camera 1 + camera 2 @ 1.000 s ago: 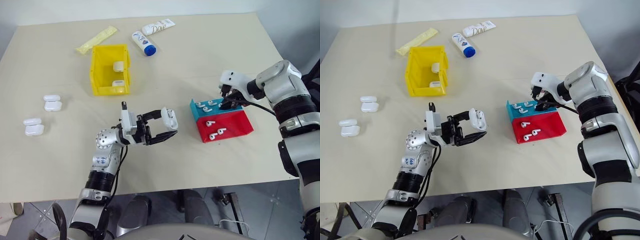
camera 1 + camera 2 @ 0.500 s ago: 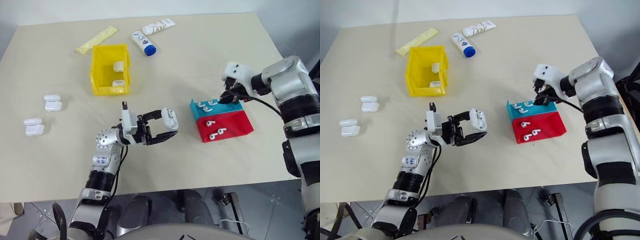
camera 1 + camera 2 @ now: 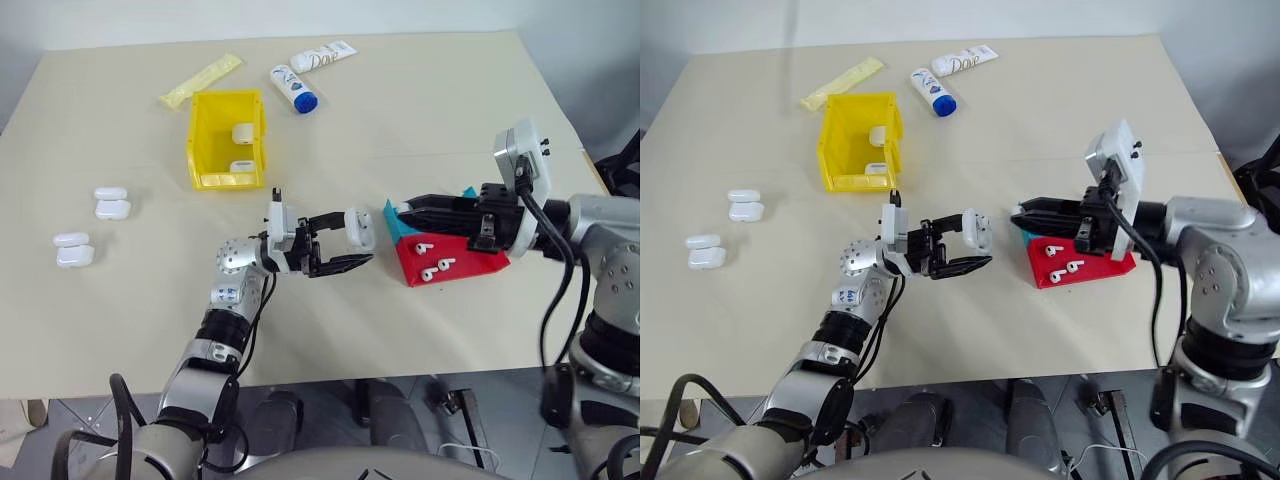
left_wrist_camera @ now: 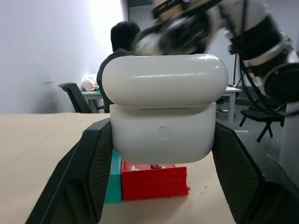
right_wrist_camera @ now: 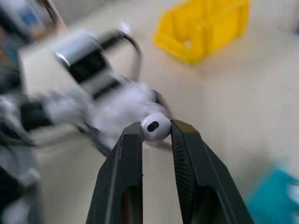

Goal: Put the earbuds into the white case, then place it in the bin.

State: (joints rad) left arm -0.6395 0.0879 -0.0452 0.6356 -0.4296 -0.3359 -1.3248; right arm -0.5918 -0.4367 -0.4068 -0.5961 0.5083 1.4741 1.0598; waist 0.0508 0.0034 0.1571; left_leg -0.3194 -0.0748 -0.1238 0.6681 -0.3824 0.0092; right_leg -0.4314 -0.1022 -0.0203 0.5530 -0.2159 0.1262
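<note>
My left gripper point(image 3: 354, 240) is shut on the white case point(image 3: 359, 228) and holds it above the table, just left of the trays. In the left wrist view the case point(image 4: 163, 119) sits between both fingers, lid on top. My right gripper point(image 3: 402, 209) points left toward the case, above the blue tray point(image 3: 391, 223). It is shut on one earbud point(image 5: 155, 126), pinched between its fingertips. Three more earbuds point(image 3: 431, 270) lie on the red tray point(image 3: 465, 262). The yellow bin point(image 3: 201, 140) stands at the back left with two white cases point(image 3: 243, 132) inside.
Two white cases point(image 3: 110, 203) point(image 3: 74, 250) lie at the table's left. Behind the bin are a yellow packet point(image 3: 200, 80), a blue-capped bottle point(image 3: 293, 88) and a white tube point(image 3: 322, 56). The table's front edge runs close below the left arm.
My right gripper rose off the blue tray, drew back and turned to point left with an earbud in it. The left gripper carried the case a little to the right.
</note>
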